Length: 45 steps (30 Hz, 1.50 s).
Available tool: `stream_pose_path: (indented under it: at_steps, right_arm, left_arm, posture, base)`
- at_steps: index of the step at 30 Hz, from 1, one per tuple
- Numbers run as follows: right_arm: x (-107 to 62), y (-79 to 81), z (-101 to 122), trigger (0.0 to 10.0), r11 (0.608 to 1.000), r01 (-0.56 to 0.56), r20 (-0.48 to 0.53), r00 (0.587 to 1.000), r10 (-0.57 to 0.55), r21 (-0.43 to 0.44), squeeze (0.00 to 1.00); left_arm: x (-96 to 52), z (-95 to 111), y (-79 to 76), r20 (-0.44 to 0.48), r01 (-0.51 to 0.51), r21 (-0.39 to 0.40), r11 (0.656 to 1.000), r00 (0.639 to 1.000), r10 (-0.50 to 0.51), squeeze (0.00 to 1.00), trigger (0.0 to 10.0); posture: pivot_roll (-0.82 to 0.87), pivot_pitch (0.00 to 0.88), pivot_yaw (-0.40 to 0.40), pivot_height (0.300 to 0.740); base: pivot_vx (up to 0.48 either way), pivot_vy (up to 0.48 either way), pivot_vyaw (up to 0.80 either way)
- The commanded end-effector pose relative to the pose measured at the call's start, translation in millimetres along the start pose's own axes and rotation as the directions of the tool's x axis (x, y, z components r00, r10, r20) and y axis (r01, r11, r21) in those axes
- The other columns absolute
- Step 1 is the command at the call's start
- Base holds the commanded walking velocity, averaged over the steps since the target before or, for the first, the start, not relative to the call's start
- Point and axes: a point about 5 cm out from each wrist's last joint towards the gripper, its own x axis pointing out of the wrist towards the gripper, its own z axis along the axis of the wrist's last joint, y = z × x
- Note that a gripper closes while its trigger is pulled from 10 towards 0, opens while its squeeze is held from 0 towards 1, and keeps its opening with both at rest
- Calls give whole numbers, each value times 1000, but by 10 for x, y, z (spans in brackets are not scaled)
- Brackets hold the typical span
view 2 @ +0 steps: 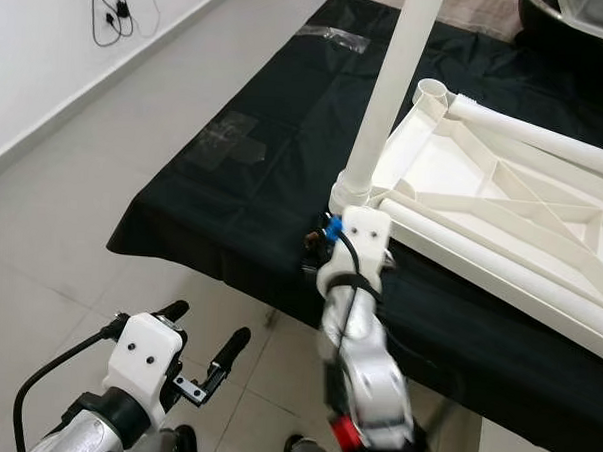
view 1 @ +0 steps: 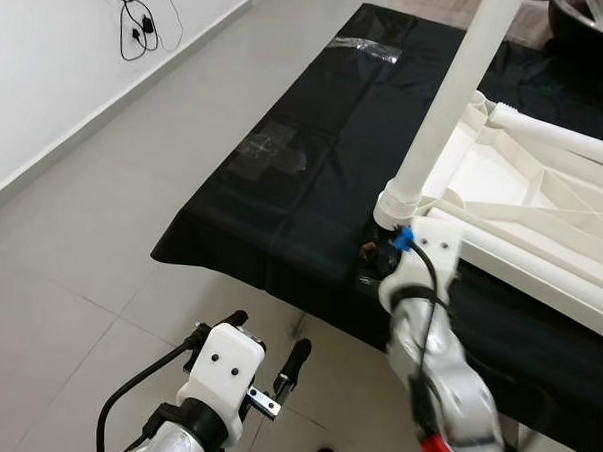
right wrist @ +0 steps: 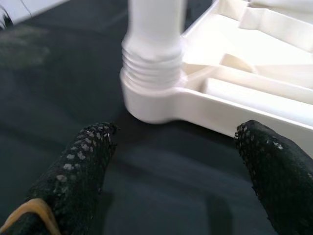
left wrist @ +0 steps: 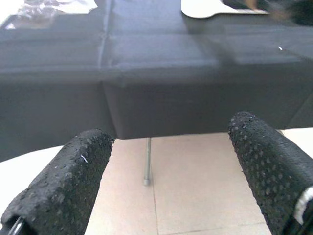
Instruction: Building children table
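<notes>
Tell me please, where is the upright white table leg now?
In the left eye view the white table leg stands in the corner socket of the upturned white tabletop on the black cloth, just beyond the open right claw.

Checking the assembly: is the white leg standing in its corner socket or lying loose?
In the socket. The white leg rises from the corner socket of the upturned tabletop; its threads still show.
</notes>
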Motion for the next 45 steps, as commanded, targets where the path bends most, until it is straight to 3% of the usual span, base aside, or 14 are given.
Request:
stream_pose_path:
  at_steps: [1, 8, 13, 24, 37, 45]
  right_arm:
    - [-72, -27, -28, 10000, 998, -52, 23, 998, 52, -29, 0]
    - [-148, -25, -128, 10000, 988, -141, 29, 989, 143, -57, 0]
    - [-190, 81, -198, 10000, 980, -192, 10, 981, 193, -52, 0]
    - [-89, 192, -153, 10000, 970, -240, 67, 968, 243, -39, 0]
    - [-67, 284, -295, 10000, 962, -265, 20, 963, 267, -61, 0]
    - [-53, 306, -352, 10000, 962, -266, 9, 964, 267, -62, 0]
  left_arm:
    - [-3, -71, 12, -24, -11, -3, 1000, 1000, 11, 0, 10000]
    - [27, -133, 127, -45, -100, 4, 995, 994, 100, 0, 10000]
    - [68, -138, 154, -32, -131, 2, 991, 991, 131, 0, 10000]
    - [123, -125, 211, -4, -214, -30, 976, 977, 214, 0, 10000]
    - [175, -187, 254, -25, -241, -47, 969, 970, 240, 0, 10000]
    - [201, -222, 265, -36, -236, -47, 971, 972, 234, 0, 10000]
  posture:
    - [71, 187, -57, 740]
    - [66, 157, -55, 740]
    - [69, 121, -55, 740]
    - [65, 78, -53, 740]
    - [66, 68, -48, 740]
    - [67, 66, -48, 740]
  base:
    - [0, 0, 0]
    - [0, 0, -546]
    - [0, 0, -800]
    - [0, 0, -797]
    - [0, 0, -784]
    - [0, 343, 0]
